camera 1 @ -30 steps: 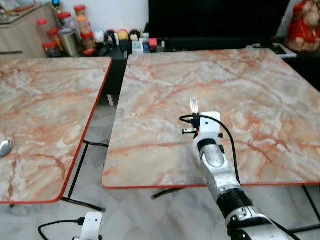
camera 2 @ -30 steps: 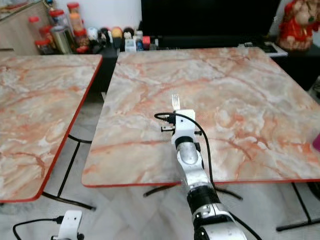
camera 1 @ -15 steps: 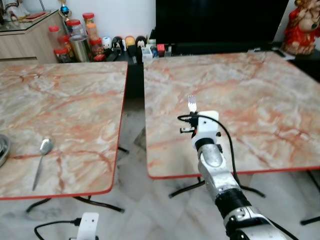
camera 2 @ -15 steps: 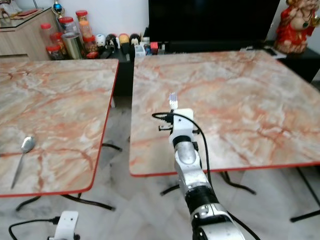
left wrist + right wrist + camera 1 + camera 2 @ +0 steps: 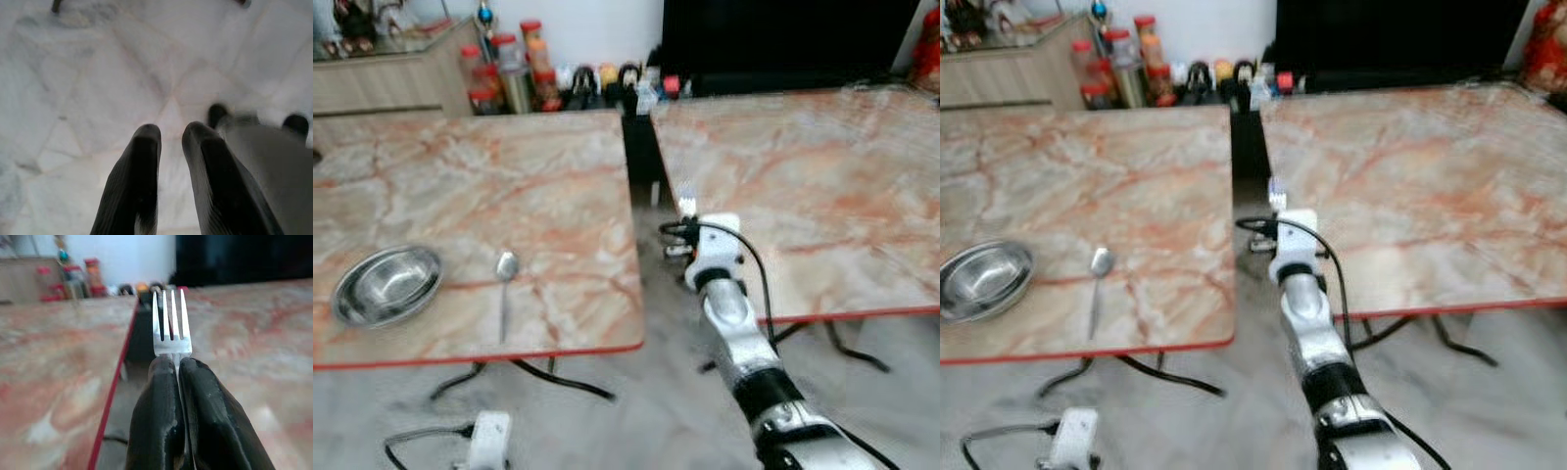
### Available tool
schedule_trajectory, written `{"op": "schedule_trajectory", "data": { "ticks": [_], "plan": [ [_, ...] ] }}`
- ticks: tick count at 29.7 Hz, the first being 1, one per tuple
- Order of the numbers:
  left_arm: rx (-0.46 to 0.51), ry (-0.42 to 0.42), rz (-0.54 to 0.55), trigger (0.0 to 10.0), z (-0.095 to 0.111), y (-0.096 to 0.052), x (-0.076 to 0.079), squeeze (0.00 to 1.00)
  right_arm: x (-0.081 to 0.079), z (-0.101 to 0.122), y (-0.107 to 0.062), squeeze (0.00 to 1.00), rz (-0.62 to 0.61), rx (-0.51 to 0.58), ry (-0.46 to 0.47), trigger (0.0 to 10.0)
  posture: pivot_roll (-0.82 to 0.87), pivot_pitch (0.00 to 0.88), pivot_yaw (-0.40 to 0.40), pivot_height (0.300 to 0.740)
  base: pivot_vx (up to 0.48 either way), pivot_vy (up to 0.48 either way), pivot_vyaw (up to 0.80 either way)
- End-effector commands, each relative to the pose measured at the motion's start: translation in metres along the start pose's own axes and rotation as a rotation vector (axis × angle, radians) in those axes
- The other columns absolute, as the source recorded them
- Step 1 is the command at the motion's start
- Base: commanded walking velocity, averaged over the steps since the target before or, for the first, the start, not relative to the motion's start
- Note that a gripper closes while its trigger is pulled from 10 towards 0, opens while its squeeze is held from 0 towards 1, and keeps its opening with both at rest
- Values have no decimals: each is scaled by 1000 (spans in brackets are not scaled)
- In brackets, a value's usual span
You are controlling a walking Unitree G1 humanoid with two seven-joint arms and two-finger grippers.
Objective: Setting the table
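My right gripper is shut on a silver fork, tines pointing forward. In the eye views the fork sticks up past the white wrist, held in the air over the gap between two marble tables. On the left table near its front edge lie a steel bowl and, just right of it, a spoon. The left gripper hangs low over the tiled floor, fingers slightly apart with nothing between them.
The right marble table stands beyond the gap. Jars and small bottles line a shelf at the back, beside a dark TV. The cable and white part seen over the floor belong to my left gripper.
The camera has swung left: both tables have slid right in the picture and the bowl has come into view. The right gripper still holds the fork the same way.
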State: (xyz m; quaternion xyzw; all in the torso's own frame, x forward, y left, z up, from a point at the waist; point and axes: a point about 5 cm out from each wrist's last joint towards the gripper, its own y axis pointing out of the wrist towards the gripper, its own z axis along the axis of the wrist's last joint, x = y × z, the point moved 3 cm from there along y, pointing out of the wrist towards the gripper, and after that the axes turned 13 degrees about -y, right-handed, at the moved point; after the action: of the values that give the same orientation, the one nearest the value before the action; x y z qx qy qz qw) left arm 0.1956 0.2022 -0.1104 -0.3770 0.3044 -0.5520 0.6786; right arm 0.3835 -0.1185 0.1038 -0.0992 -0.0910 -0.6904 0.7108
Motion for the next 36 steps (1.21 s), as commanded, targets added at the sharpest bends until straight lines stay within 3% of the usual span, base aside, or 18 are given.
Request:
{"op": "schedule_trajectory", "data": {
  "ticks": [1,14,36],
  "plan": [
    [10,3,15,10000,6,0,-7,0,-5,11,3,0,9,34,6,10000,-30,0,21,740,0,480,0],
    [11,1,14,10000,6,0,-5,0,-4,10,3,0,10,29,3,10000,-28,0,17,740,0,469,0],
    [54,-16,8,10000,15,1,-4,0,-5,9,4,0,20,22,-15,10000,-29,0,18,740,11,0,0]
  ]
}}
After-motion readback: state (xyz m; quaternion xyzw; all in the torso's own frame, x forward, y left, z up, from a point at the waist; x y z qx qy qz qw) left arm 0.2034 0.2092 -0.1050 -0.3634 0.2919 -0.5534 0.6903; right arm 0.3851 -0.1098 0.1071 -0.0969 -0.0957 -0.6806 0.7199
